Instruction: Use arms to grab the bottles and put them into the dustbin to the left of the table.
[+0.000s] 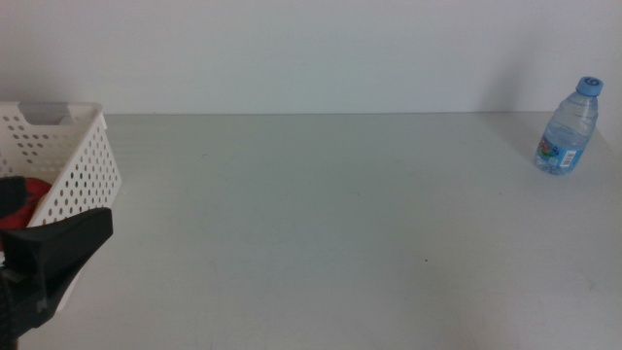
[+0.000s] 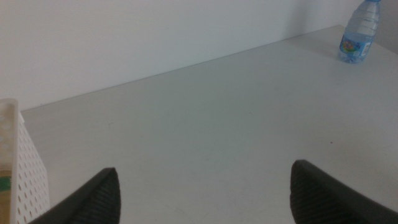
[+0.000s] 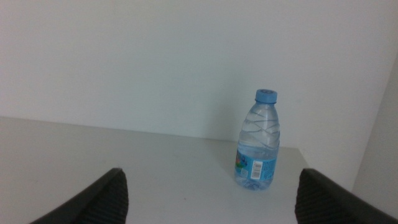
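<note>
Pale grey-white matte table [image 1: 321, 224], plain white wall behind. Water bottle [image 1: 569, 127] stands at far right near the wall, long axis approx. vertical, leaning slightly, blue cap up. White perforated dustbin [image 1: 83, 160] at left edge w/ red can [image 1: 34, 194] inside. Left gripper [image 2: 205, 193] beside the dustbin, jaws spread, holding nothing. Right gripper [image 3: 211, 196] faces the bottle, jaws spread wide, well apart from it.
</note>
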{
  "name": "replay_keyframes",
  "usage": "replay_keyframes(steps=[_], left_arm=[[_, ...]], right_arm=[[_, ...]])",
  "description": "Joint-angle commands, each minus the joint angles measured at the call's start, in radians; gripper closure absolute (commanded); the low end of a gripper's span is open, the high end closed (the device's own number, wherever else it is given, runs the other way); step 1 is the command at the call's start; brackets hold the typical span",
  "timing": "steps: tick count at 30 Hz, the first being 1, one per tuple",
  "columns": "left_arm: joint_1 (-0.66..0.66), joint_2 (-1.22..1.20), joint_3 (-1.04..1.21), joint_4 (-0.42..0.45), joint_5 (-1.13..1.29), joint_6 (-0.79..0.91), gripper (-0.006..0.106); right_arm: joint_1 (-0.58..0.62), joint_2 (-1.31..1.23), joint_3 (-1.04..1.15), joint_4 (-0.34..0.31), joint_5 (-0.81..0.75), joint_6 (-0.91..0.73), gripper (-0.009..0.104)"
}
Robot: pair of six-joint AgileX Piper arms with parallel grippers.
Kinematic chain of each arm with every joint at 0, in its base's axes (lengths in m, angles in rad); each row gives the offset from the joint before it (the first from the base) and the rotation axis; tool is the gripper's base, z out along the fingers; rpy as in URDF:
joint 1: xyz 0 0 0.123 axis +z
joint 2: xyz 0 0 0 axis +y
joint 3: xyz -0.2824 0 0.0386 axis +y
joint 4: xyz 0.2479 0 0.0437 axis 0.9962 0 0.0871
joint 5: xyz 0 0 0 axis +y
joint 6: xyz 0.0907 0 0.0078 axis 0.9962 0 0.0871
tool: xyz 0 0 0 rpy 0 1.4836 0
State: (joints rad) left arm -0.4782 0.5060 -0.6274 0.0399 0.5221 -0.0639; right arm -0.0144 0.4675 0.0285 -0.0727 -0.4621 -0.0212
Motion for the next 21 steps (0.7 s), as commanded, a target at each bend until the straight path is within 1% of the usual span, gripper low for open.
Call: replay_keyframes(steps=[1,9,15,21], left_arm=[[0.002,0.002,-0.024,-0.007,-0.077,-0.014,0.007],[0.002,0.002,-0.024,-0.007,-0.077,-0.014,0.007],[0.002,0.002,-0.024,-0.007,-0.077,-0.014,0.007],[0.002,0.002,-0.024,-0.007,-0.077,-0.014,0.007]], right_arm=[[-0.005,0.139,-0.011,-0.011,-0.202,0.002,0.023],[-0.005,0.495,-0.011,0.000,-0.619,-0.001,0.023],[-0.005,0.727,-0.011,0.008,-0.876,-0.001,0.023],[-0.005,0.939,-0.072,0.006,-0.873,-0.001,0.023]])
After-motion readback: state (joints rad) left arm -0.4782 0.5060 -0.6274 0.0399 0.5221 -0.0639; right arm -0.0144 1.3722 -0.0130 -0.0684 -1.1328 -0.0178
